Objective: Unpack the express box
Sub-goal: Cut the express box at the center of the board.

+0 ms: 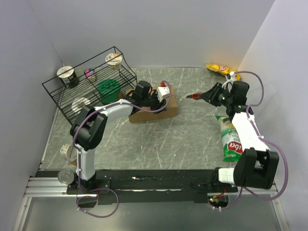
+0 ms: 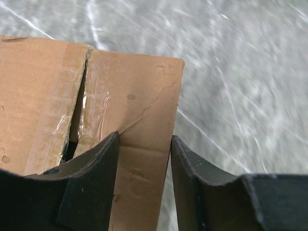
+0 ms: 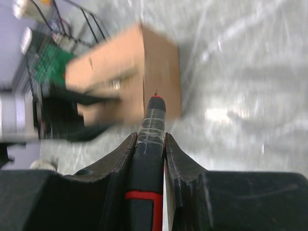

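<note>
The brown express box (image 1: pixel 156 110) lies at mid-table beside the wire rack. In the left wrist view its top flaps (image 2: pixel 130 91) lie flat, with a split, taped centre seam (image 2: pixel 82 110). My left gripper (image 1: pixel 151 98) rests over the box's top. Its jaws are open (image 2: pixel 144 137) and straddle the flap's right edge. My right gripper (image 1: pixel 211 95) is right of the box and apart from it. It is shut (image 3: pixel 151 135) on a black and red cutter (image 3: pixel 150 159) whose tape-wrapped tip (image 1: pixel 194 96) points at the box (image 3: pixel 144 72).
A black wire rack (image 1: pixel 91 82) at the back left holds cups and a green tub (image 1: pixel 109 89). A yellow snack bag (image 1: pixel 219 68) lies at the back right. A green bag (image 1: pixel 232 140) lies under my right arm. Cans (image 1: pixel 66 175) stand at the front left.
</note>
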Controlling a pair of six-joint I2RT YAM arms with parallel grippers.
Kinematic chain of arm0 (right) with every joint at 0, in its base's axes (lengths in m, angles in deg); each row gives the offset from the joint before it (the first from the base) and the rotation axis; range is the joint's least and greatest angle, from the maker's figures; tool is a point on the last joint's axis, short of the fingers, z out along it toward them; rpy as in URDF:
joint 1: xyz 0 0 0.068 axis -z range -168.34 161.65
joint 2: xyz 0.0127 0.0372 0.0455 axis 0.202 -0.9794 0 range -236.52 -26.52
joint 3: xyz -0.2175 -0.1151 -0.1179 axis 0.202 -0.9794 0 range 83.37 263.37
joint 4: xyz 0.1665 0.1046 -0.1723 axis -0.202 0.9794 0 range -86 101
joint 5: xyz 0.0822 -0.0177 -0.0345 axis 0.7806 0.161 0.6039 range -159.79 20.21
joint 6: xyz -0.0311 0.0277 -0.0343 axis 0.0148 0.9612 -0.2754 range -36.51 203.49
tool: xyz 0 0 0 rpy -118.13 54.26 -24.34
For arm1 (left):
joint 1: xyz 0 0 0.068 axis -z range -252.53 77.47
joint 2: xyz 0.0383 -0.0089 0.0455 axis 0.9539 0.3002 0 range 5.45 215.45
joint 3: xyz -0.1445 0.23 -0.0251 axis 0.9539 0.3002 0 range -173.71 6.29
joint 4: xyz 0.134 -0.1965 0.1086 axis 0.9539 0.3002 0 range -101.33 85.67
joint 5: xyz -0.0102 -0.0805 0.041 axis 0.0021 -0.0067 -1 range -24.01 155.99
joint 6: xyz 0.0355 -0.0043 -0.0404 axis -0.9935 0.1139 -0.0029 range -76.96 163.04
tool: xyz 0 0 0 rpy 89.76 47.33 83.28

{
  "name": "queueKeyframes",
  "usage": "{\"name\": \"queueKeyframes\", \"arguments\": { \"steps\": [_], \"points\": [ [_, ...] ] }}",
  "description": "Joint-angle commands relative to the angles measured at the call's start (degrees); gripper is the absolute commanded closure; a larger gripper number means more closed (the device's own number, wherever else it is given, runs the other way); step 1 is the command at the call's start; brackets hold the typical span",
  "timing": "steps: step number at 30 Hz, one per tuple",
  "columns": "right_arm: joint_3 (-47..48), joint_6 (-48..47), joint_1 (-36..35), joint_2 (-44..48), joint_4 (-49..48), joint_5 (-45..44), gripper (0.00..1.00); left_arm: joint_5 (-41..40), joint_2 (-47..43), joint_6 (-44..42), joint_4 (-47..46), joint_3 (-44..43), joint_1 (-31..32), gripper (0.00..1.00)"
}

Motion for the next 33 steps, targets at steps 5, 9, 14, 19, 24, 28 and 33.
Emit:
{"name": "queueKeyframes", "arguments": {
  "steps": [5,9,14,19,24,28,33],
  "points": [
    [6.1,6.8,-1.8,-12.6,-19.4,1.7,1.00,4.3,-5.5,-2.6,7.2,4.9,-0.9,0.52],
    [7.6,10.2,-2.7,-17.8,-22.7,3.4,1.00,3.5,-5.5,-1.7,6.6,4.8,-0.9,0.51],
    [8.7,14.6,-3.8,-20.4,-26.0,6.7,1.00,3.3,-5.4,-0.2,6.2,4.8,-0.9,0.50],
    [9.0,15.6,-5.1,-21.4,-26.2,7.0,1.00,3.2,-5.2,-0.3,6.8,4.5,-0.9,0.50],
    [9.1,14.6,-6.2,-21.5,-24.7,4.9,1.00,3.4,-4.9,-0.1,6.9,3.8,-0.9,0.50],
    [9.0,12.1,-6.1,-20.9,-23.1,2.0,1.00,3.4,-4.4,0.1,7.0,3.4,-0.9,0.50],
    [9.2,9.3,-6.1,-19.9,-20.9,0.6,1.00,3.4,-4.1,-0.1,7.6,2.9,-0.9,0.51]
  ]
}}
